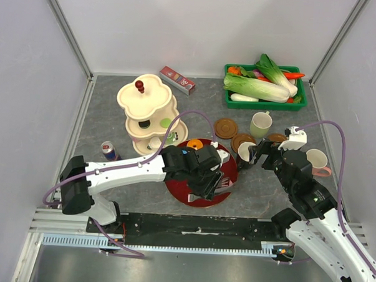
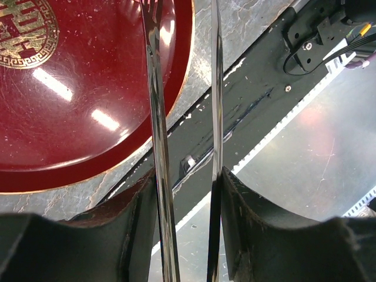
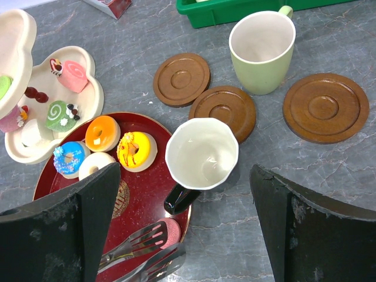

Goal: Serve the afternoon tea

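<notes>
The left gripper (image 2: 187,200) is pressed in on a pair of slim metal tongs (image 2: 155,117), its jaws part closed around the two blades, above the near rim of the round red lacquer plate (image 2: 70,117). In the right wrist view the tong tips lie on the plate's near side at a small pink sweet (image 3: 170,232); whether it is caught between them I cannot tell. The right gripper (image 3: 183,176) hangs spread wide over the white mug with a black handle (image 3: 201,153), which stands at the plate's right rim, its handle reaching over the lacquer. Four toy doughnuts (image 3: 136,150), orange, yellow, blue and cream, sit on the plate's far side. Just beyond the plate lie three round brown wooden coasters (image 3: 222,111), with a pale green mug (image 3: 261,47) past them. The step in hand looks like lifting the pink sweet. It calls for a gentle squeeze so the sweet does not squirt out, a straight lift, and a path clear of the white mug. The right arm would do best to wait.
</notes>
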Controlling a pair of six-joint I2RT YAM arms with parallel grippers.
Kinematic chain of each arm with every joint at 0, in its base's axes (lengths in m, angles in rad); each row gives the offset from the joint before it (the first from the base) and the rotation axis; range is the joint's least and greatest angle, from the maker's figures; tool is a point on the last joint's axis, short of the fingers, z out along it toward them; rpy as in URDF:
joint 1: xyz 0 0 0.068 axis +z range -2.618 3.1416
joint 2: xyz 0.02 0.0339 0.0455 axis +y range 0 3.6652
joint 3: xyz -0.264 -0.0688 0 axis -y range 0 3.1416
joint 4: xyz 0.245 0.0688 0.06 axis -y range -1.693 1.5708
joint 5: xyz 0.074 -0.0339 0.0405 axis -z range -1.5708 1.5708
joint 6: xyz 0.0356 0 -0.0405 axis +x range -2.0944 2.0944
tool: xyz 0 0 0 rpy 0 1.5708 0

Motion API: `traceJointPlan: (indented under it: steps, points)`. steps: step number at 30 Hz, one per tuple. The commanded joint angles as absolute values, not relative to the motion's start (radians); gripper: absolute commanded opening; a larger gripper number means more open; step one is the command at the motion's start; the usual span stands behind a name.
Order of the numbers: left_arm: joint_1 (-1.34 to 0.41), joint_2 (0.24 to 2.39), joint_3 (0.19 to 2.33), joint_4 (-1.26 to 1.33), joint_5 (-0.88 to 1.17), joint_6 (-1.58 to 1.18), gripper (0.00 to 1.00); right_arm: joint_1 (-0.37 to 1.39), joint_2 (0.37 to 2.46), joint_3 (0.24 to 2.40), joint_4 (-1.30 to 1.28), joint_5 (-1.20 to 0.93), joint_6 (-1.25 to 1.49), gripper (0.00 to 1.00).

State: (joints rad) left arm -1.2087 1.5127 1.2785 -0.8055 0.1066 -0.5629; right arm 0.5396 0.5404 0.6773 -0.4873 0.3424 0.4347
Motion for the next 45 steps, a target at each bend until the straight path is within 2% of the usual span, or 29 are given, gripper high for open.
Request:
traceJointPlan:
  steps: [1,7,17,24,27,33,45]
  points:
    - [-1.207,1.503,1.253,-0.758,0.084,-0.595,0.50,0.540,0.538,0.676,-0.468,0.362,0.442,0.98]
    - [-1.174,1.488,1.200,-0.729,0.120,-0.611,0.50,0.540,0.543,0.676,-0.468,0.362,0.442,0.98]
    - [-1.112,1.387,1.146,-0.787,0.068,-0.632,0.49,0.540,0.545,0.678,-0.469,0.365,0.442,0.98]
    - [-1.109,1.335,1.192,-0.792,0.092,-0.606,0.50,0.540,0.548,0.678,-0.471,0.368,0.442,0.98]
    - [-1.111,1.309,1.213,-0.830,0.022,-0.589,0.51,0.540,0.545,0.677,-0.469,0.370,0.440,0.98]
    - [-1.130,1.342,1.255,-0.937,-0.152,-0.565,0.51,0.541,0.549,0.676,-0.471,0.370,0.443,0.98]
    - [-1.175,1.443,1.298,-0.933,-0.175,-0.532,0.52,0.540,0.548,0.676,-0.469,0.374,0.443,0.98]
